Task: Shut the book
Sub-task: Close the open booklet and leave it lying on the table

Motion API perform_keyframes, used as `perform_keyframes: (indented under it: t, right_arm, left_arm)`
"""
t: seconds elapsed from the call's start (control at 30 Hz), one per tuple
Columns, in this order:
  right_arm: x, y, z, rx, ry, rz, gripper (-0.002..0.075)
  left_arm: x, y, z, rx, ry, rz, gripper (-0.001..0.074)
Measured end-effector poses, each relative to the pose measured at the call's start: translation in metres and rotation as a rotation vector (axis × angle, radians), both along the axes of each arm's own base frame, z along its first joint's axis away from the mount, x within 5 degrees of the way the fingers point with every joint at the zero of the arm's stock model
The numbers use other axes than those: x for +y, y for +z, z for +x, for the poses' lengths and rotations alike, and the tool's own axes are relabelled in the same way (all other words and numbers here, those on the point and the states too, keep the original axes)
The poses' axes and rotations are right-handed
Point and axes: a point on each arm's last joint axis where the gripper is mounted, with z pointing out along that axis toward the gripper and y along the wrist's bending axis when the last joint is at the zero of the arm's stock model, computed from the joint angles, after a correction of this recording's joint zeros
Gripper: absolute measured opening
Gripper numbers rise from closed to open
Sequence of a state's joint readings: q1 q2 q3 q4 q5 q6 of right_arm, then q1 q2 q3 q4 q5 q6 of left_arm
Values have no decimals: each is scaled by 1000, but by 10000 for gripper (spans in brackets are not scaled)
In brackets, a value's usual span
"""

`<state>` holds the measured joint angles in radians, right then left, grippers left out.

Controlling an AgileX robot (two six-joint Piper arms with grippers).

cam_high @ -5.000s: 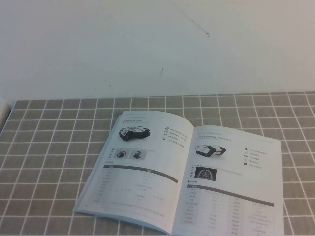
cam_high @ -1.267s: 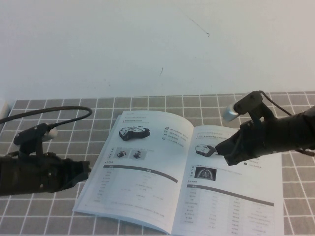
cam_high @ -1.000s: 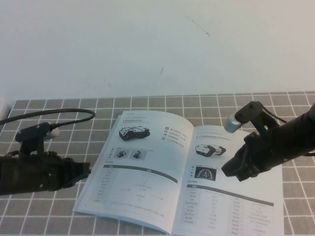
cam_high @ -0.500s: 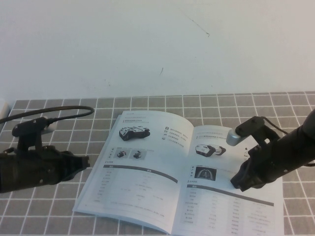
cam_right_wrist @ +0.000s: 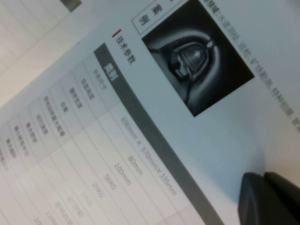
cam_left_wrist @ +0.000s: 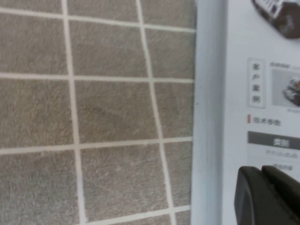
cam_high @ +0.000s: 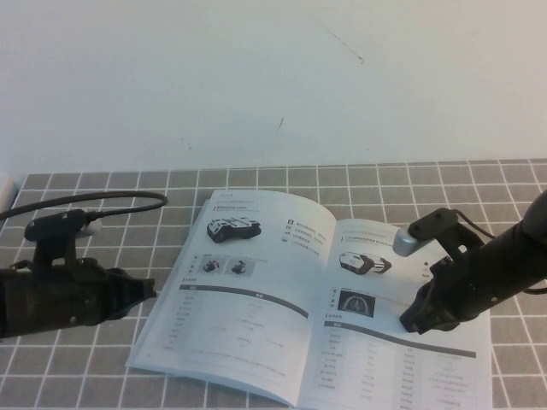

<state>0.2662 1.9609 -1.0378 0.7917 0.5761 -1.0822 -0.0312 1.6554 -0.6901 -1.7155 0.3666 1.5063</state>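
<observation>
An open book (cam_high: 325,290) lies flat on the grey tiled mat, printed pages up, with photos of black and white devices. My left gripper (cam_high: 148,290) is shut and sits low by the book's left edge. In the left wrist view its tips (cam_left_wrist: 261,174) hover over the left page's (cam_left_wrist: 262,93) outer margin, just inside the edge. My right gripper (cam_high: 409,323) is shut and rests on or just above the right page, to the right of the dark square photo (cam_high: 353,301). In the right wrist view its tips (cam_right_wrist: 264,182) are close over the page (cam_right_wrist: 154,140) beside that photo (cam_right_wrist: 199,65).
The grey tiled mat (cam_high: 94,213) covers the table up to a white wall (cam_high: 256,77) behind. A black cable (cam_high: 102,202) loops from the left arm over the mat. A small white object (cam_high: 4,184) shows at the far left edge.
My right gripper has moved down and toward the near side across the right page, settling to the right of the dark photo. My left arm has shifted only slightly by the book's left edge.
</observation>
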Motion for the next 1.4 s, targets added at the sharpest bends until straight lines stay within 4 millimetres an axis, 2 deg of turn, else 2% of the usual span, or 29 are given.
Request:
perform_keyframes:
  t: [0.4,1.0,1.4]
  right_arm:
    - [0,0,0,1,0,0,-3]
    - [0,0,0,-1,3,0,-3]
    - [0,0,0,-1,3,0,-3]
  left_arm:
    - [-5,-33,3,115,-28,-52,-4]
    - [5,-34,11,105,48,51,-4]
    - [-10,-45,12,138,-57,-131,-4]
